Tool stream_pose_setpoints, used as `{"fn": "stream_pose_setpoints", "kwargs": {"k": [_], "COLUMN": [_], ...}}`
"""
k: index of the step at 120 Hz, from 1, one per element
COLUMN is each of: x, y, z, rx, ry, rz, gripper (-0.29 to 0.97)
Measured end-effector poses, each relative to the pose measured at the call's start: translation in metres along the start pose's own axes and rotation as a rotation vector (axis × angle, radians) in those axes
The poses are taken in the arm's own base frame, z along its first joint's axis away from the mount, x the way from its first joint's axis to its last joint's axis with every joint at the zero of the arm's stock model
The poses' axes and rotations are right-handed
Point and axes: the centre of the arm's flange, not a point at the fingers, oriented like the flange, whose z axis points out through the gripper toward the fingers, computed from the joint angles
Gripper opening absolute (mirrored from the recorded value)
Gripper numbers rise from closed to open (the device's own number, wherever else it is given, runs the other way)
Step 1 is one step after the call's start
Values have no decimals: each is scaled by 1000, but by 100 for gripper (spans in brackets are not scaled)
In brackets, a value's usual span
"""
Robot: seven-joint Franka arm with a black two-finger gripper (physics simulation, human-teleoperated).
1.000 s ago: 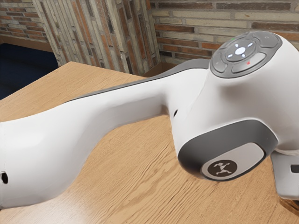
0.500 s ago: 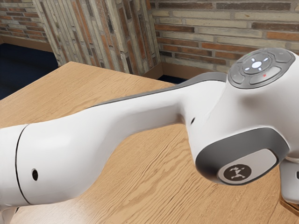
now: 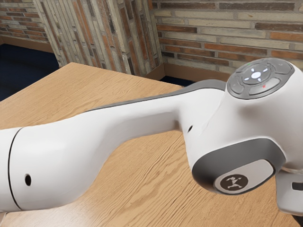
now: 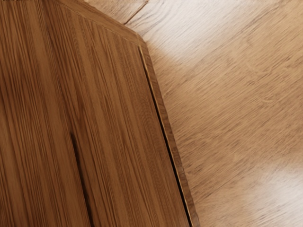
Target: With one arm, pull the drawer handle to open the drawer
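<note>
In the exterior view, the white arm (image 3: 118,137) comes in from the exterior view's left and lies low across the light wooden table (image 3: 94,90), covering much of its near side. The table's far corner points toward the brick wall (image 3: 213,28), with dark blue floor (image 3: 23,61) beyond its far left edge. At the exterior view's right the arm ends in a bulky joint with a round grey button pad (image 3: 258,78) on top and a grey disc bearing a small logo (image 3: 239,178) on its side. Below that joint, at the picture's lower right corner, part of the gripper's pale housing (image 3: 289,194) shows above the table. Whether the gripper is released or clenched cannot be told.

In the wrist view, a dark brown wooden drawer cabinet (image 4: 71,118) lies under the hand and stands on the paler table (image 4: 236,94). One of its corners shows, and a long straight edge runs from it with bare table beside it. A thin dark seam (image 4: 161,127) runs just inside that edge, setting off a narrow strip of wood. Farther in from the edge, a short dark slit (image 4: 78,175) crosses the wood. The handle cannot be made out, nor whether the drawer is open or closed.
</note>
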Motion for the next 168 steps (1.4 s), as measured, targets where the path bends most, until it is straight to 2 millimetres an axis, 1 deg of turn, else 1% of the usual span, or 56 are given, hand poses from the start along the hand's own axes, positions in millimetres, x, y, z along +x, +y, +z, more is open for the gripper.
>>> {"fn": "stream_pose_setpoints", "kwargs": {"k": [9,11,18,32,45,76,87,92,102,115,127,141,151,168], "x": [2,3,7,18,25,39,41,43,47,48,47,41,38,37], "y": [4,5,10,19,27,55,61,66,72,78,84,91,92,92], "z": [0,0,-4,-14,-25,-42,-50,-54,-60,-63,-68,-76,-78,-72], "rx": [-9,-10,-14,-18,-16,3,17,22,32,37,43,51,53,46], "ry": [6,4,1,-3,-19,-61,-63,-63,-53,-47,-46,-45,-43,-34], "rz": [-9,-8,-7,-5,-2,-4,-8,-8,-10,-13,-17,-32,-41,-53], "gripper": [71,68,66,55,40,34,37,35,37,40,47,59,63,66]}}
